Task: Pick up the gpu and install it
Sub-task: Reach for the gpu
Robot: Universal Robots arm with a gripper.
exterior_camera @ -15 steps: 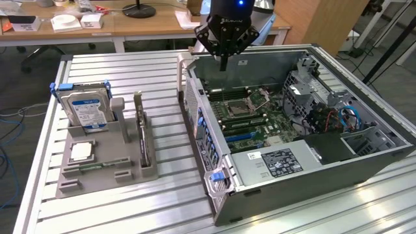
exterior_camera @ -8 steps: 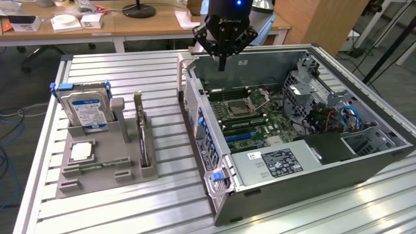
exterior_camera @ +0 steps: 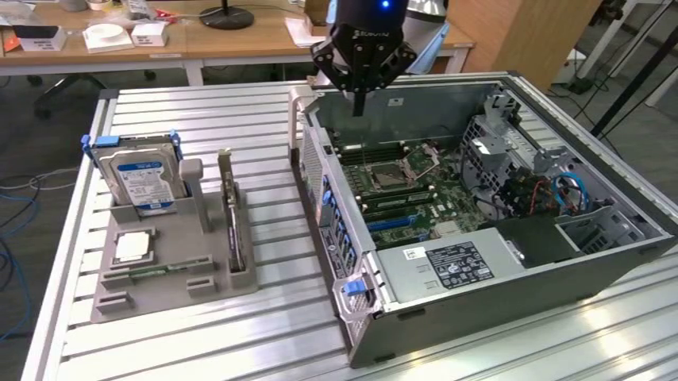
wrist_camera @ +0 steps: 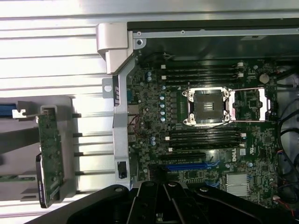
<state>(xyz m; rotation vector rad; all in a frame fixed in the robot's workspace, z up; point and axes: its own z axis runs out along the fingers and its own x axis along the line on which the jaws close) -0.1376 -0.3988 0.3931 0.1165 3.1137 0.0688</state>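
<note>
One clenched, empty claw (exterior_camera: 360,107) hangs over the case (exterior_camera: 593,266), well apart from the gpu (exterior_camera: 227,198).

On the table (exterior_camera: 212,111), a holder (exterior_camera: 170,290) sits at the exterior view's left. An open computer case (exterior_camera: 593,262) lies on its side just beside it at the right, with the motherboard (exterior_camera: 414,198) inside. In the holder, the hard drive (exterior_camera: 143,178) stands at the far end, the processor chip (exterior_camera: 132,248) lies flat nearer the camera, and the gpu (exterior_camera: 230,214) stands on edge on the side nearest the case. The tool (exterior_camera: 360,107) hangs over the case's far end, well apart from the gpu.
</note>
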